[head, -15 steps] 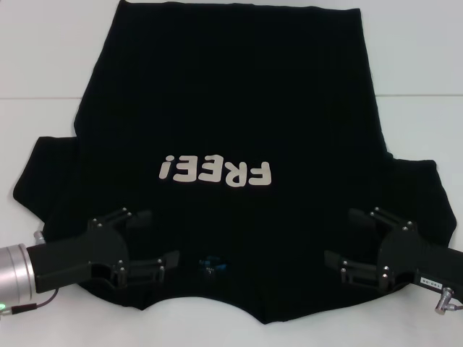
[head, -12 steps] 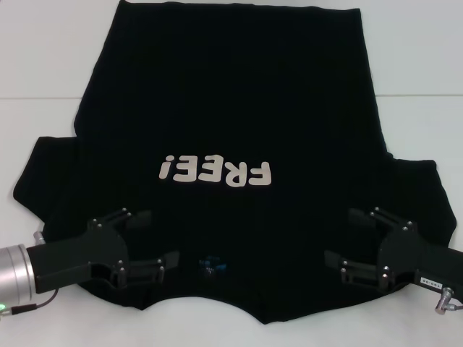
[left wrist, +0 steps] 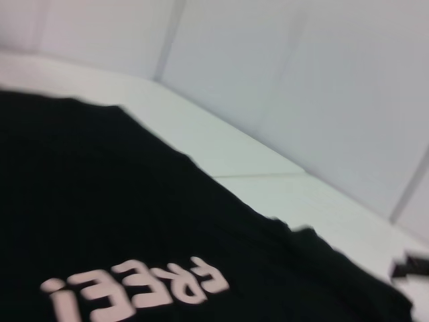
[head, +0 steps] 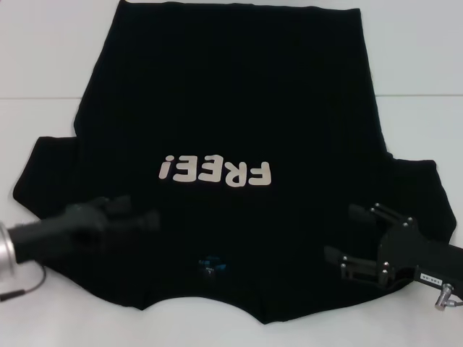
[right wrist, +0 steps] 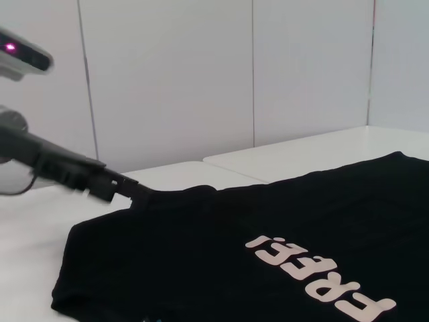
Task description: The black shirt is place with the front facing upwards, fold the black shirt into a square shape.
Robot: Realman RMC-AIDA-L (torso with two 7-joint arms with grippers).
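Note:
The black shirt point(head: 231, 94) lies spread flat on the white table, front up, with its white "FREE!" print point(head: 217, 172) in the middle and a small blue neck tag point(head: 211, 264) at the near edge. It also shows in the lower part of the left wrist view point(left wrist: 100, 201) and the right wrist view point(right wrist: 234, 255). My left gripper point(head: 145, 219) is a motion-blurred streak over the shirt's near left shoulder, and it shows over the same shoulder in the right wrist view point(right wrist: 124, 188). My right gripper point(head: 347, 235) stands open over the near right shoulder, holding nothing.
The white table point(head: 43, 72) extends on both sides of the shirt, with a seam line across it. Pale wall panels point(right wrist: 201, 74) stand behind the table's far side.
My left gripper has swung and turned over the left shoulder, from a clear open pose into a blur. The right gripper has barely shifted. The shirt lies as before.

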